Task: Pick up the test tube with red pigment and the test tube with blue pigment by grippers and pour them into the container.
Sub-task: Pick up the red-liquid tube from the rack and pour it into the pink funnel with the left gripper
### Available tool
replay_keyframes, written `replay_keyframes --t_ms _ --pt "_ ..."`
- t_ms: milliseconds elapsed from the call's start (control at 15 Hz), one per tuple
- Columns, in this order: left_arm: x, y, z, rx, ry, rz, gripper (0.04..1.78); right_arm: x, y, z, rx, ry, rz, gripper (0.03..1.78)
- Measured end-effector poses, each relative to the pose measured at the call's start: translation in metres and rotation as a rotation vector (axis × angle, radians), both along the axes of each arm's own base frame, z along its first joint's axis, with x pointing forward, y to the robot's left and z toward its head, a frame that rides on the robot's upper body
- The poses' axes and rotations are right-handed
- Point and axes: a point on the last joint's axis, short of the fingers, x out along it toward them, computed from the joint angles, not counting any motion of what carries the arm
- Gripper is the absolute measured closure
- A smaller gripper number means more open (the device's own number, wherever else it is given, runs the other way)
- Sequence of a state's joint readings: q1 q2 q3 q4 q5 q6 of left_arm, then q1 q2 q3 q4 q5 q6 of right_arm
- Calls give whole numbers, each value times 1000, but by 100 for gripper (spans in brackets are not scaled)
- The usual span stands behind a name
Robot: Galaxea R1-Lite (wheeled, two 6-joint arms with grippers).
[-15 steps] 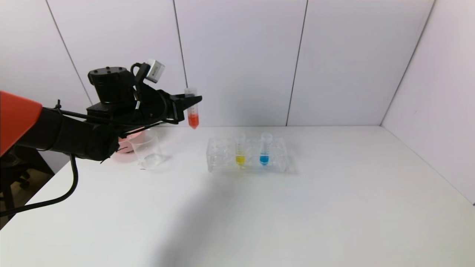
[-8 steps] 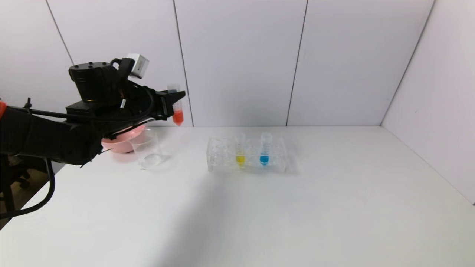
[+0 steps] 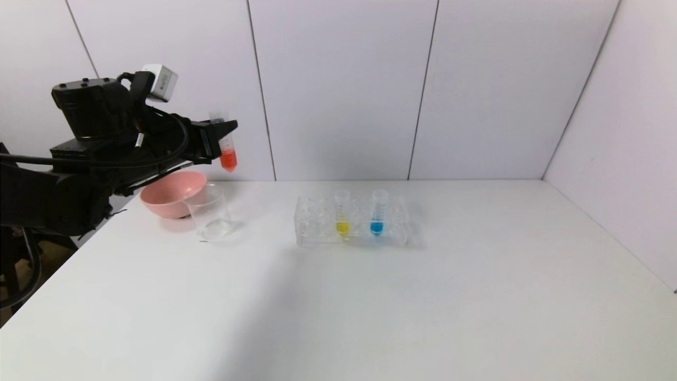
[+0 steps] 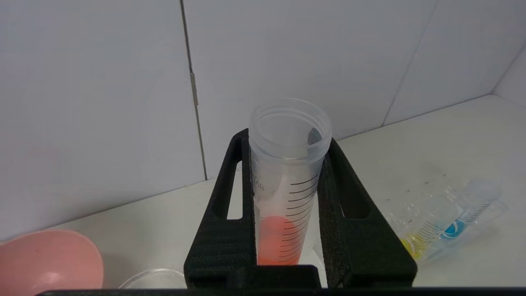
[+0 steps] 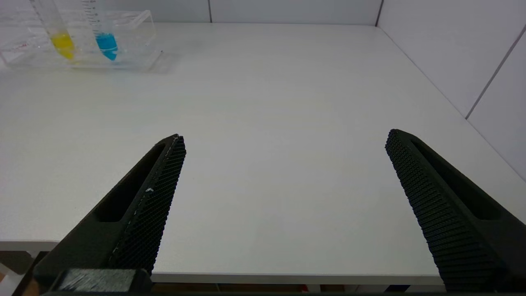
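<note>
Pink bowl (image 3: 170, 194) behind clear container (image 3: 210, 214)

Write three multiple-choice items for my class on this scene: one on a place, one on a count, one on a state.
1. Where is the red tube?
A. In the rack
B. Held in the air above the table, near the beaker
C. Inside the pink bowl

2. How many tubes stand in the rack?
A. One
B. Two
C. Three

3. How is the right hand?
A. Open, holding nothing
B. Shut on the blue tube
C. Shut on the beaker

Key: 1 B, the left hand clamps it near the beaker; 2 B, only the yellow tube and blue tube remain; 3 A, its fingers stand wide apart over bare table.
</note>
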State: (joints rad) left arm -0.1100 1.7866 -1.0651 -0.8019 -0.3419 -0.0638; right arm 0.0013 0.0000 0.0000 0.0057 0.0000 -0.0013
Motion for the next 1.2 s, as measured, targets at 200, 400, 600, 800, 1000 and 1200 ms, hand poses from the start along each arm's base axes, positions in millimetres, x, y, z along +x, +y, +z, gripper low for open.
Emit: replay_keyframes --t_ms 200,400,600,800,1000,1200 --pt "0 16 2 0 -6 43 137 0 0 0 0 0 0 4" --pt "0 35 2 4 7 64 137 0 0 0 0 0 0 4" --pt "-2 58 3 7 5 88 137 0 0 0 0 0 0 4" --pt "-3 78 3 7 6 135 137 0 0 0 0 0 0 4" --pt "-5 93 -2 5 23 172 137 0 0 0 0 0 0 4" --pt "-6 106 -7 4 38 194 137 0 0 0 0 0 0 4"
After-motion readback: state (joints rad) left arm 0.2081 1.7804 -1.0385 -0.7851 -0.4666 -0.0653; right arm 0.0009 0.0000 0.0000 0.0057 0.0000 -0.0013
